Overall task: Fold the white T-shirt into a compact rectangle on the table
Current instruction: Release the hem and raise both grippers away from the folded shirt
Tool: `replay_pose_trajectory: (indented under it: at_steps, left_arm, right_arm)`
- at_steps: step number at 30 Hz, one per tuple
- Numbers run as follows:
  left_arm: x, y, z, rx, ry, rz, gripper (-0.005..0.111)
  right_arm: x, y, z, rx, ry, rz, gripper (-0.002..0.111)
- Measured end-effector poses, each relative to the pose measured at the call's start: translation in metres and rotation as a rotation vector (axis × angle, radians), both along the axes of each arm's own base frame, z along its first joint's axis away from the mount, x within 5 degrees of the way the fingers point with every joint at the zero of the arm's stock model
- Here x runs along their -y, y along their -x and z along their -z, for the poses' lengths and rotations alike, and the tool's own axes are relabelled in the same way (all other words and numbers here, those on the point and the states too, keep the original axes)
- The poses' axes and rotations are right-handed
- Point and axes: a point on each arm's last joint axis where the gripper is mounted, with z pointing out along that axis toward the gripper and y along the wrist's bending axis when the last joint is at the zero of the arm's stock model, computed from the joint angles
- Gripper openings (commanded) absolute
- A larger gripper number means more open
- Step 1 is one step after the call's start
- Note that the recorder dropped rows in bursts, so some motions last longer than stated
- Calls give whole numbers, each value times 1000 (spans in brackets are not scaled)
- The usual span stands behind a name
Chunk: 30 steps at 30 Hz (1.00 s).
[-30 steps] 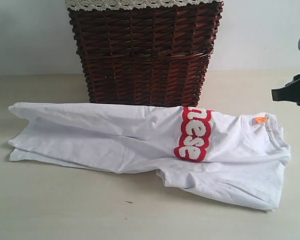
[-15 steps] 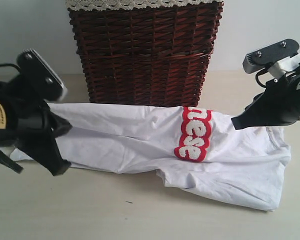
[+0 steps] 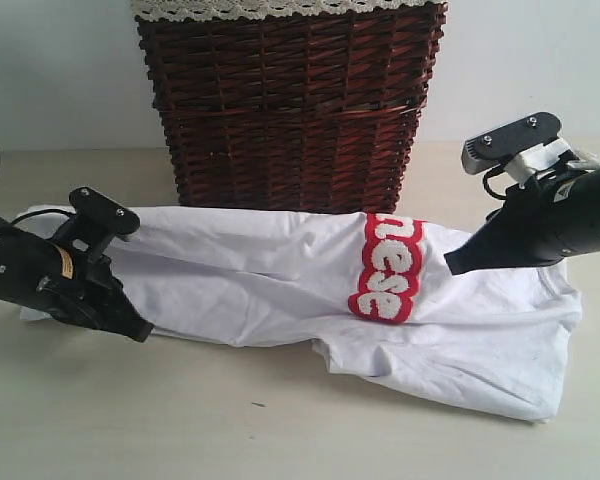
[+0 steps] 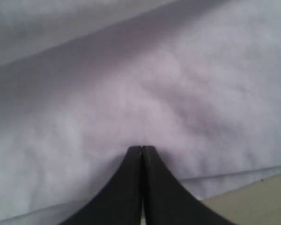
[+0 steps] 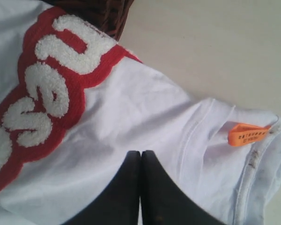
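Left claw [image 4: 142, 148], right claw [image 5: 140, 153] closed over white T-shirt [image 3: 250, 275].

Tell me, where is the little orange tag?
In the right wrist view, the orange tag sits at the collar of the T-shirt, beside the right gripper.

A pale beige tabletop [image 3: 280, 435] is covered across its width by a wrinkled white T-shirt [image 3: 250, 275], laid flat, its red band [image 3: 385, 270] of white letters placed right of the middle. A dark wicker basket [image 3: 290, 110] is set just behind the shirt.
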Motion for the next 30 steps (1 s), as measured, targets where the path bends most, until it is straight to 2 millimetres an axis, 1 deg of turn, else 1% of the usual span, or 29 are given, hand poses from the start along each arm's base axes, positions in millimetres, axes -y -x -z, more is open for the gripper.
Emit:
replay_pose_trajectory:
  at_steps: [2, 5, 7, 9, 10, 12, 15, 17, 21, 24, 27, 30]
  left_arm:
    - [1, -3, 2, -2, 2, -6, 0]
    - [-1, -1, 2, -52, -29, -24, 0]
    - [1, 7, 1, -135, -90, -21, 0]
    - [7, 20, -1, -230, -176, 9, 0]
    - [12, 30, -2, -286, -246, 55, 0]
    - [16, 42, -3, -345, -321, 100, 0]
    - [17, 58, -4, -406, -389, 137, 0]
    - [15, 69, -4, -441, -413, 154, 0]
    - [9, 90, -8, -554, -411, 191, 0]
    - [5, 105, -14, -626, -377, 160, 0]
    - [6, 111, -22, -601, -313, 135, 0]
    - [11, 107, -41, -456, -209, 115, 0]
  right_arm:
    - [0, 0, 1, -2, 0, 0, 0]
    - [0, 1, 1, -11, 1, -1, 0]
    - [0, 2, 2, -26, 2, -4, 0]
    - [0, 3, 3, -41, -4, 2, 0]
    - [-1, 4, -1, -39, -24, 17, 0]
    - [-1, 5, -6, -33, -47, 33, 0]
    - [-1, 8, -16, -16, -79, 52, 0]
    - [-1, 10, -21, -11, -96, 59, 0]
    - [-1, 15, -28, -19, -119, 65, 0]
    - [-2, 18, -27, -50, -127, 65, 0]
    - [-4, 20, -26, -87, -140, 59, 0]
    - [-6, 22, -26, -107, -158, 31, 0]
